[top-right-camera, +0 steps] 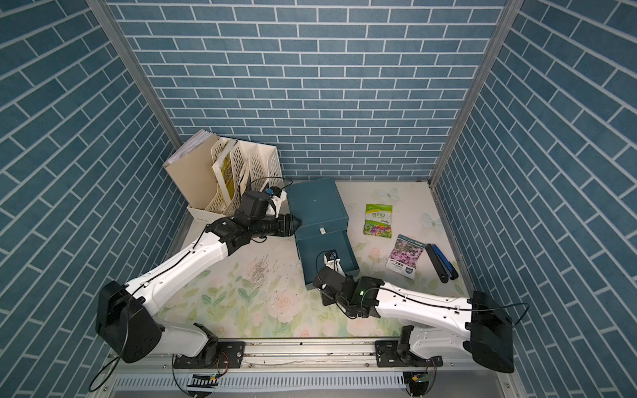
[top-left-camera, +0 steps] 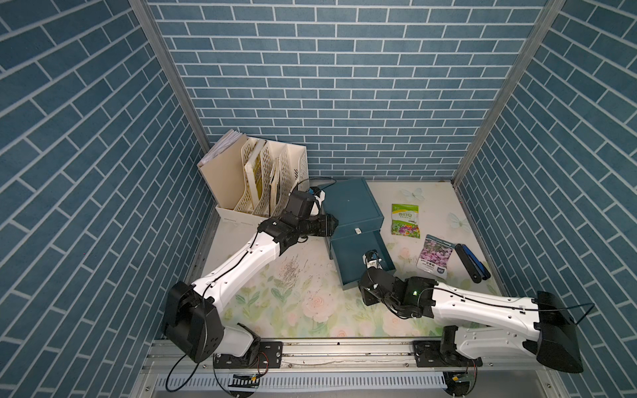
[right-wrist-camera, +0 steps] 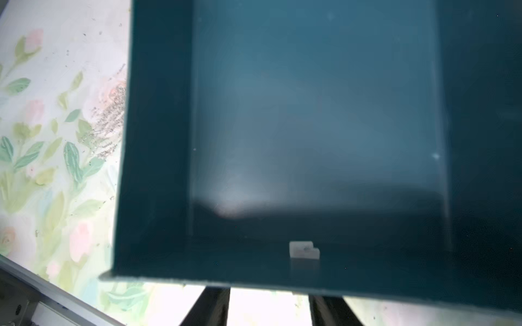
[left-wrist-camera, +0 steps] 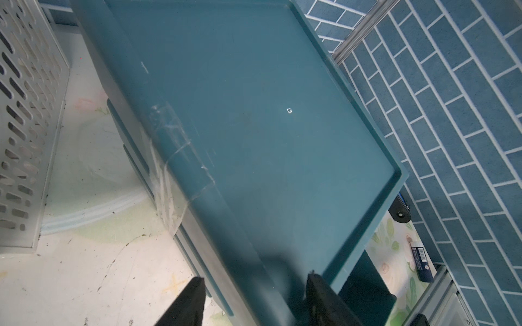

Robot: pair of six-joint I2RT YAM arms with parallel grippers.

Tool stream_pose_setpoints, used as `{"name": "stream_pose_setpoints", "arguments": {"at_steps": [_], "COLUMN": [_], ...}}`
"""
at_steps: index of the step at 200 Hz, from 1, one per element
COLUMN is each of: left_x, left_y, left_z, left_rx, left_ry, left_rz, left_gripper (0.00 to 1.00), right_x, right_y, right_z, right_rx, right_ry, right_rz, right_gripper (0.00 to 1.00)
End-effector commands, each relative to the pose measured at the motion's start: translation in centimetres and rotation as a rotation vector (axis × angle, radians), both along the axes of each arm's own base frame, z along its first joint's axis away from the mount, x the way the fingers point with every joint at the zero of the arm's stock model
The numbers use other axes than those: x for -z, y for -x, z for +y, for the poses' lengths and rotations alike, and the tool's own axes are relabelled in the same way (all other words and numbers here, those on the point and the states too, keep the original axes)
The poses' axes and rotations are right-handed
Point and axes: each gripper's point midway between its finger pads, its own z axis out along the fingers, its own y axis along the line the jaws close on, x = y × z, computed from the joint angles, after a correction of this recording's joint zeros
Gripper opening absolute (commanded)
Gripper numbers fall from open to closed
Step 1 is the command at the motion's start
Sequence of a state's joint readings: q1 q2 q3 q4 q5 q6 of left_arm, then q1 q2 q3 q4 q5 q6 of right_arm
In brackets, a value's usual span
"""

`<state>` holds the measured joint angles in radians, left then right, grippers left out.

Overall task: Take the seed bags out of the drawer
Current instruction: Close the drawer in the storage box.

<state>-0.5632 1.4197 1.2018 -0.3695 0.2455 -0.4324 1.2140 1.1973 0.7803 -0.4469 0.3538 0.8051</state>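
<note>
Two seed bags lie on the table right of the cabinet: a green-white one [top-left-camera: 405, 219] [top-right-camera: 378, 219] and a pink-purple one [top-left-camera: 435, 255] [top-right-camera: 406, 255]. The teal drawer [top-left-camera: 358, 255] [right-wrist-camera: 310, 113] is pulled out, and its floor shows bare apart from a small white clip [right-wrist-camera: 304, 249]. My left gripper [left-wrist-camera: 255, 282] is open at the left front corner of the teal cabinet [top-left-camera: 351, 203] [left-wrist-camera: 254, 113]. My right gripper [right-wrist-camera: 268, 299] is open just outside the drawer's front wall, its fingers apart with only table showing between them.
A cream file rack [top-left-camera: 262, 179] with folders stands at the back left, close to the left arm. A dark blue-black tool [top-left-camera: 470, 262] lies by the right wall. Loose seeds or grit [top-left-camera: 293, 272] are scattered on the floral table left of the drawer.
</note>
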Motion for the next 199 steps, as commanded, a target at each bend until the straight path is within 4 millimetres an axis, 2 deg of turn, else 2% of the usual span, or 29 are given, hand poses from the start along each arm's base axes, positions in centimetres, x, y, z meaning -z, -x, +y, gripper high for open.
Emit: {"name": "stream_pose_setpoints", "arguments": {"at_steps": [1,39,64,155,199], "left_x": [4.0,4.0,4.1,4.1,4.3], "left_y": [2.2,2.1,2.1,1.8,1.6], "left_z": [1.0,1.0,1.0,0.9,0.7], "left_rx": [0.034,0.029,0.029,0.026,0.027], "left_ry": [-0.100,-0.096,-0.097,-0.102,-0.104], "left_rz": [0.140,0.139,0.142,0.146,0.149], "left_gripper": [0.61,0.61,0.61,0.61,0.61], "right_x": [-3.8,-4.0,-3.7,-3.4,-3.3], "right_y": [-2.0,-2.1,-2.9,-6.8,-8.6], "right_z": [2.1,2.1,2.0,2.3,3.1], "right_rx": [0.002,-0.001,0.002,0.007,-0.002], "right_ry": [-0.098,-0.098,-0.097,-0.106,-0.110], "right_rz": [-0.109,-0.116,-0.126,-0.180,-0.223], "right_gripper": [0.48,0.47,0.47,0.47,0.47]}}
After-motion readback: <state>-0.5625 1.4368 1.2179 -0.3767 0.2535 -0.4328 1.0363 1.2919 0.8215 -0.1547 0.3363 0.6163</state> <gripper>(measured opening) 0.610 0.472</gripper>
